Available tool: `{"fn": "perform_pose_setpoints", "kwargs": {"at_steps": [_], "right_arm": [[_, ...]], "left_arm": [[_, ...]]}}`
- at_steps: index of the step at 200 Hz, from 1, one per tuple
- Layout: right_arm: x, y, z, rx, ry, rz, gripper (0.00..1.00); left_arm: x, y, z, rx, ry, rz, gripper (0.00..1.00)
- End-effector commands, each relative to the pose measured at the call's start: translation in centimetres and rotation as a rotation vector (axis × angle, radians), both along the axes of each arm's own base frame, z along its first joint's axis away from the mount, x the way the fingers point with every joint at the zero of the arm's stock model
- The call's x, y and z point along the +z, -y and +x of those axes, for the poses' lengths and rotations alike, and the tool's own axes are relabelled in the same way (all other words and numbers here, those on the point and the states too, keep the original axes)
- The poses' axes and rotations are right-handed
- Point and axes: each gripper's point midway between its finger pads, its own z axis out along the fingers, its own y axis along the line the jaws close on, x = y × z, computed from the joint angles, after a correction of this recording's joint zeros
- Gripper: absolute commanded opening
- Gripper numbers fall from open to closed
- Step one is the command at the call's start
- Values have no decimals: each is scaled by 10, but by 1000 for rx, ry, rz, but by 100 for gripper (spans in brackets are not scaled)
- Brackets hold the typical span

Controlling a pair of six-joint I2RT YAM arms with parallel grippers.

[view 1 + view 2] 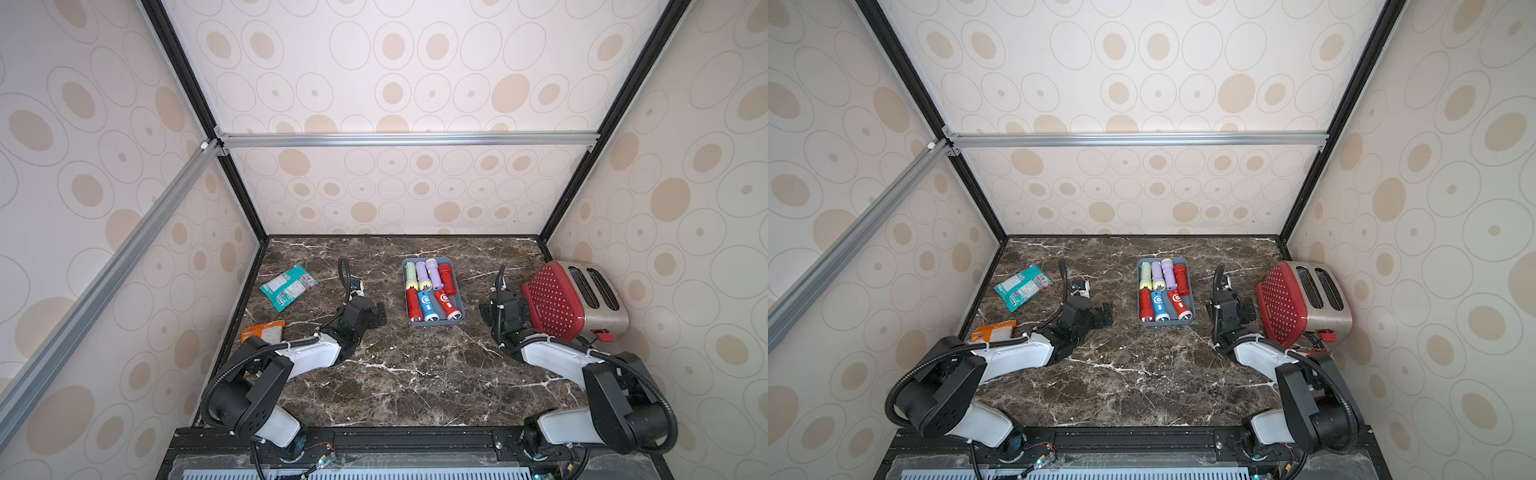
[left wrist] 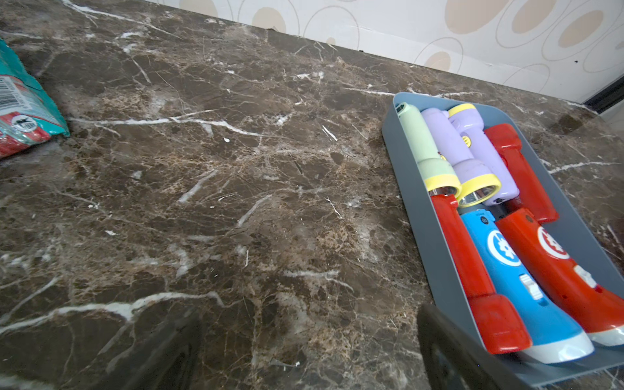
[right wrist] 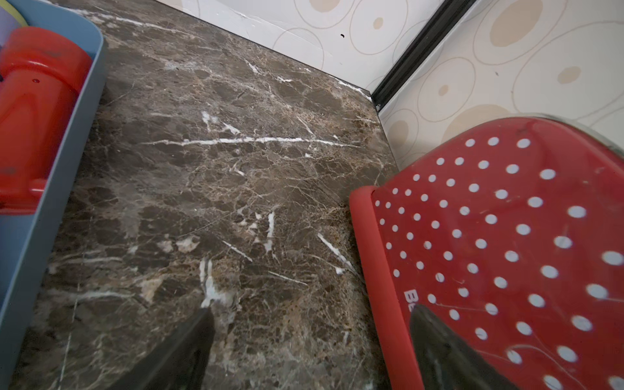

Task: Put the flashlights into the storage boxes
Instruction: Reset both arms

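Note:
The blue-grey storage box [image 1: 458, 291] lies on the marble table at back centre. Several flashlights fill it: pale green [image 1: 410, 272], two lilac [image 1: 428, 274] and red [image 1: 446, 276] in the far row, and two red with a blue one [image 1: 427, 305] in the near row. My left gripper [image 1: 380, 313] is low over the table left of the box, open and empty; in the left wrist view its fingers [image 2: 445, 351] frame bare marble beside the box [image 2: 405, 175]. My right gripper [image 1: 505, 308] is open and empty between the box [image 3: 50, 202] and the toaster.
A red dotted toaster [image 1: 573, 301] stands at the right wall, close to my right gripper's outer finger [image 3: 449, 351]. A teal snack packet [image 1: 289, 286] and an orange packet [image 1: 264, 330] lie near the left wall. Enclosure walls close off three sides.

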Motion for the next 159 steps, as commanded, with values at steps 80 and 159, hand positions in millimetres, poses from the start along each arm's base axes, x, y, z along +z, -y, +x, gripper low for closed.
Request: {"fn": "perform_pose_setpoints", "kwargs": {"at_steps": [80,159], "right_arm": [[-11,17,31,-8,126,215,93],[-20,22,17,69,210,335,98]], "left_arm": [[7,-6,5,21,17,-22,99],[21,5,4,-62,56,-21,99]]}}
